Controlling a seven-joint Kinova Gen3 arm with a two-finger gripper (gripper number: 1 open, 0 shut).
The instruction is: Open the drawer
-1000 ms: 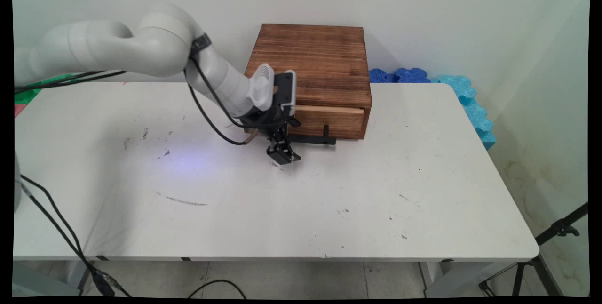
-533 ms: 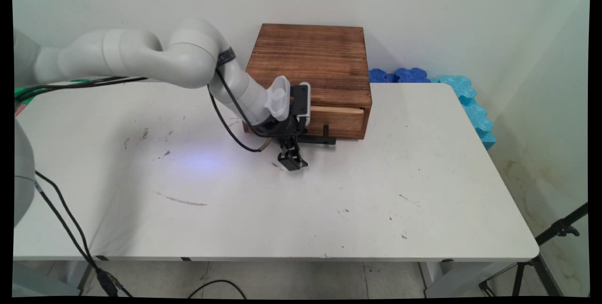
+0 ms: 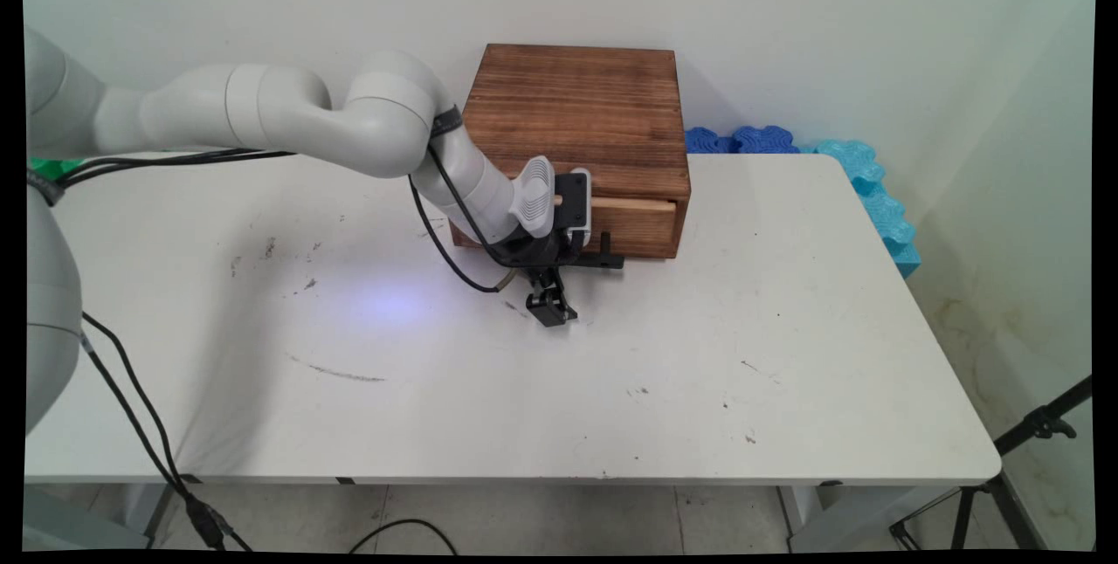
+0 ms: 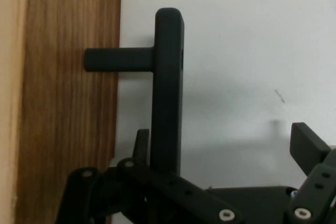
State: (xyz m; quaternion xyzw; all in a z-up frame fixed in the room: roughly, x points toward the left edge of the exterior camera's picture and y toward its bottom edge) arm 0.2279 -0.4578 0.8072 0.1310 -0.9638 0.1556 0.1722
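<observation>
Plain white wall behind a scuffed white table, blue foam pieces off its far right corner, probably a tripod on the pale floor.

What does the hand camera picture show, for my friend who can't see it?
A black drawer handle sticks out from a brown wooden drawer front on the left, over a white table. The black tool is open, with the handle bar just inside its left finger.
</observation>
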